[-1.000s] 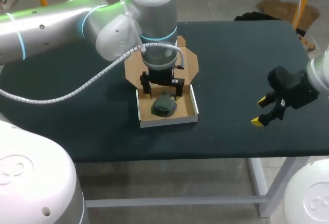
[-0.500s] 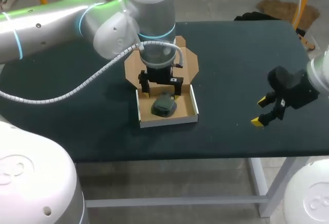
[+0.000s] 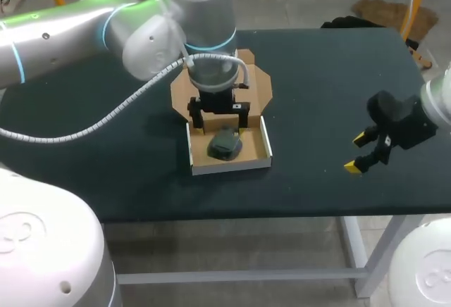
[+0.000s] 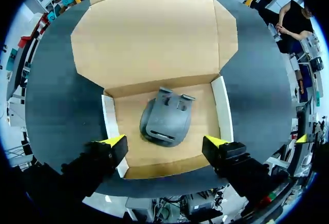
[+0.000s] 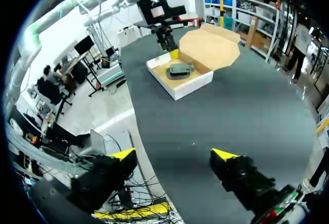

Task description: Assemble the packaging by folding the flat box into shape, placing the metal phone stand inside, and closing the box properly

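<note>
Left wrist view shows left gripper [image 4: 164, 142] spread above phone stand [image 4: 165, 118] in box [image 4: 222, 108].

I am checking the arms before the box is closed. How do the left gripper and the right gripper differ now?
The left gripper hangs over the open box, above the phone stand; the right gripper is over bare table, far from the box. The left gripper points straight down; the right gripper is tilted. Both are open and hold nothing.

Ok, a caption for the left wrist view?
Open left hand above the folded box, phone stand lying inside, lid flat open.
</note>
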### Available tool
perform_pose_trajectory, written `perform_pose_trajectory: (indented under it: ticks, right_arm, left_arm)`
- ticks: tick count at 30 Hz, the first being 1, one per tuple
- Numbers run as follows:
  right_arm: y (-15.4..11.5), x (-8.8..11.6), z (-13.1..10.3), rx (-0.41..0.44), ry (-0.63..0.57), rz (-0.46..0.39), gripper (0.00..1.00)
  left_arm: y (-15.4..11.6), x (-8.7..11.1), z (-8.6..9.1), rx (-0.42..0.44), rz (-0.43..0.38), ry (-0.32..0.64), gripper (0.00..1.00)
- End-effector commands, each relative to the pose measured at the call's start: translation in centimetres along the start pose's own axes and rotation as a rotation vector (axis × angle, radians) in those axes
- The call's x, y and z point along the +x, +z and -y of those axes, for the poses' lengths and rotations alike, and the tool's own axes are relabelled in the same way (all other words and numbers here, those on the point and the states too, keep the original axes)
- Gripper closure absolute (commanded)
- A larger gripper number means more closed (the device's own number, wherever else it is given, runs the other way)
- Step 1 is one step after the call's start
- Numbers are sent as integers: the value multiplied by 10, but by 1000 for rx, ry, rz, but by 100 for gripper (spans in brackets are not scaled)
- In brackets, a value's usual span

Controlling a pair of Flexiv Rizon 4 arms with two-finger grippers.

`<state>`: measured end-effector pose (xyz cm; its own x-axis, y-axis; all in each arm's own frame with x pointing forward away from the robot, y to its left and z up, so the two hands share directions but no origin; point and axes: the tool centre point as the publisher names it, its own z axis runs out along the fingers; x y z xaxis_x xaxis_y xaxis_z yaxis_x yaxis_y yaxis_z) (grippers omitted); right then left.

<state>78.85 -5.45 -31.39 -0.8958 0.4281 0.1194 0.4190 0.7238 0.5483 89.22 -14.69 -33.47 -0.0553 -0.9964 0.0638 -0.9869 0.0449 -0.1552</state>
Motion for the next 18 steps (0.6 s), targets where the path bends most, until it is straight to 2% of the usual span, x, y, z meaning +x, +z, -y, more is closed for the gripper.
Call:
perform_pose_trajectory:
  ticks: [1, 8, 18]
  right_arm:
    - [-2, 0, 0, -2, 0, -2, 0]
    - [-2, 0, 0, -2, 0, -2, 0]
    - [-2, 0, 0, -2, 0, -2, 0]
  left_arm:
    - [3, -4, -8, 22, 1, -17, 0]
    - [14, 4, -14, 9, -14, -17, 0]
    - [29, 19, -24, -13, 8, -9, 0]
